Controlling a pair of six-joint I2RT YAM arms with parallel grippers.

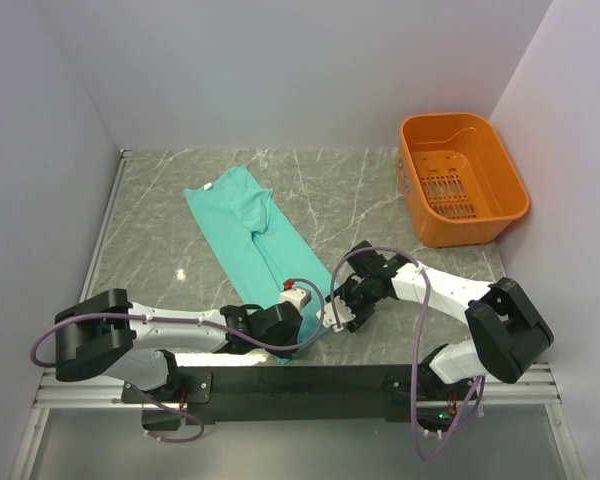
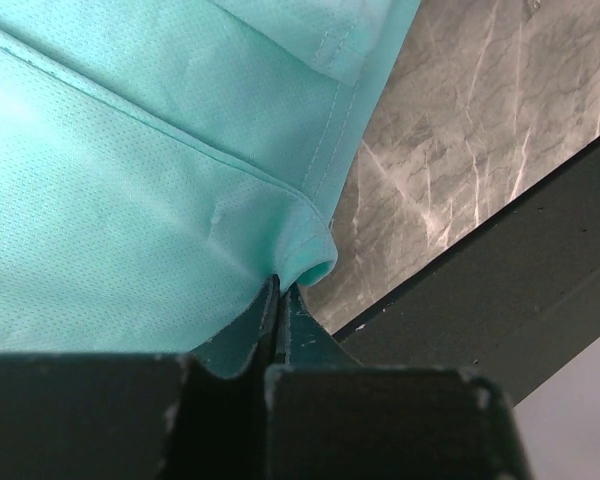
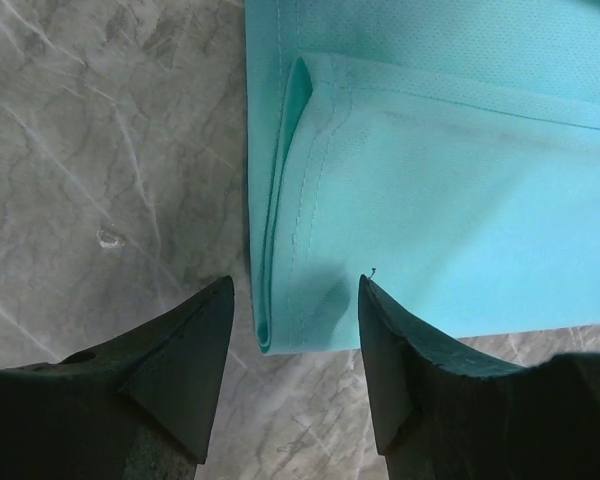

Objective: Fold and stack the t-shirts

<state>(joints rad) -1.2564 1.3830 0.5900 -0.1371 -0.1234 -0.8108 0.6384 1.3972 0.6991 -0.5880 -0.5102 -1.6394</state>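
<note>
Grey marble table, white walls on three sides. I've got both arms reaching in from the near edge.

Left side: left gripper is clenched on the t-shirt. The wrist view shows the fingers pressed together with a pinch of teal cloth between them, right at a rolled corner of the hem. A dark rail at the table edge runs just beside that corner.

Centre: the shirt is folded into a long narrow strip and lies flat on the table. It runs diagonally from far left of centre, collar end, down to the near edge between the two grippers.

Right of that: right gripper is spread apart, holding nothing. It straddles the shirt's folded side edge near the bottom corner, one finger over bare marble, the other over cloth. Can't tell if the tips touch.

Far right: orange basket against the wall, well apart from the shirt.
</note>
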